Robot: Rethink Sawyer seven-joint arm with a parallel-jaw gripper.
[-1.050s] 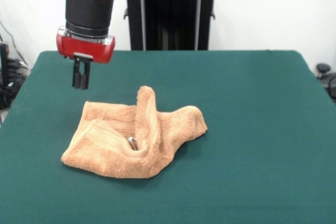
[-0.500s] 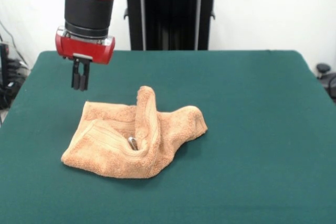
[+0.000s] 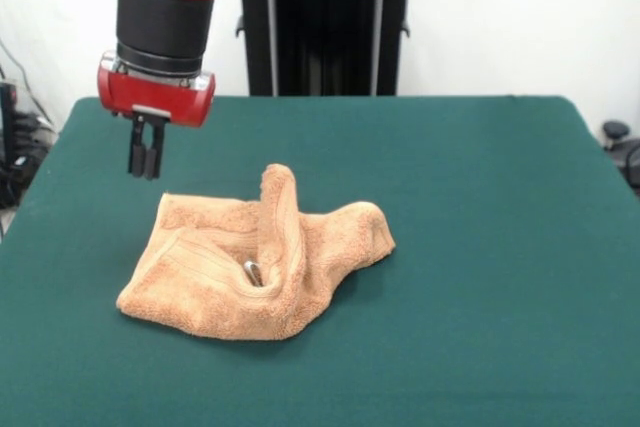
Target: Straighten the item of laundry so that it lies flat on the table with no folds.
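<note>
Hovering gripper [image 3: 146, 169] with jaws seemingly together, empty, crumpled towel [image 3: 250, 272] on green table [image 3: 480, 247]

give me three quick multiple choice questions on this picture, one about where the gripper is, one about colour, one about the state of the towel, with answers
1. Where is the gripper relative to the towel?
A. Clamped on the towel's raised ridge
B. In the air up and to the picture's left of the towel, apart from it
C. Resting on the table at the picture's right

2. What colour is the table top?
A. Dark green
B. White
C. Red

3. How does the towel lie?
A. Spread flat with no folds
B. Rolled into a tight tube
C. Crumpled, with a fold standing up in the middle

Answers:
1 B, green table shows between the fingertips and the cloth.
2 A, green surrounds the tan towel.
3 C, a ridge rises at its centre.
</note>
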